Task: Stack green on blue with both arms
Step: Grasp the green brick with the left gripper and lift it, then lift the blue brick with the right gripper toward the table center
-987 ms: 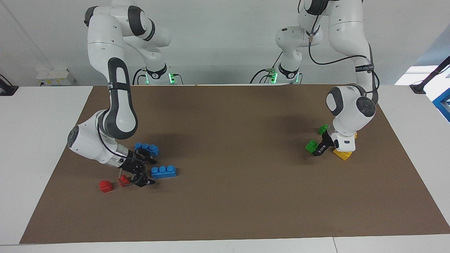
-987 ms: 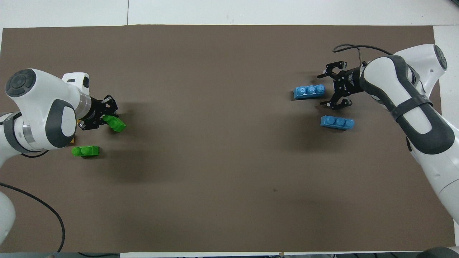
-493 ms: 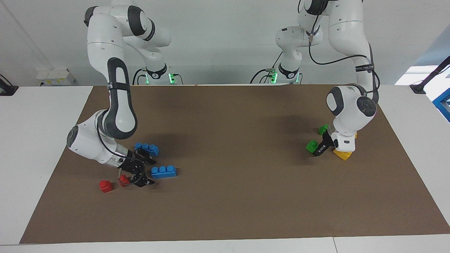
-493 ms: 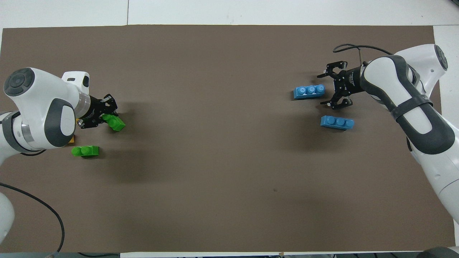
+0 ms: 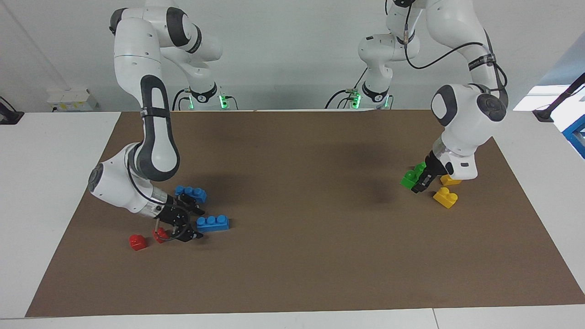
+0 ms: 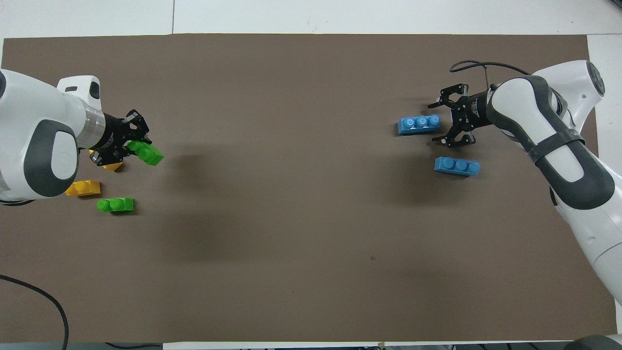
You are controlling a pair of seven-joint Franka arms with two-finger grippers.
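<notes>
And up it comes: the left tool is pinching a green brick and has lifted it clear of the table, where half a second ago that brick sat low beside the yellow ones. The rise has uncovered things too. In the overhead view the wrist no longer hides the two yellow bricks, and the second green brick lies untouched at the left arm's end, a little nearer the robots than the yellow pair. In the facing view that spare green one is mostly tucked out of sight by the raised brick and the tool. At the right arm's end little has changed: the right tool sits low with its fingers spread wide, just beside the end of the farther blue brick, which lies between the finger tips' line but is not gripped yet. The other blue brick rests nearer the robots, and two small red bricks lie by the tool. So the green half of the job looks secured, I'd say; what remains is a firm hold on a blue brick, then bringing the two together, well apart as they now are.
</notes>
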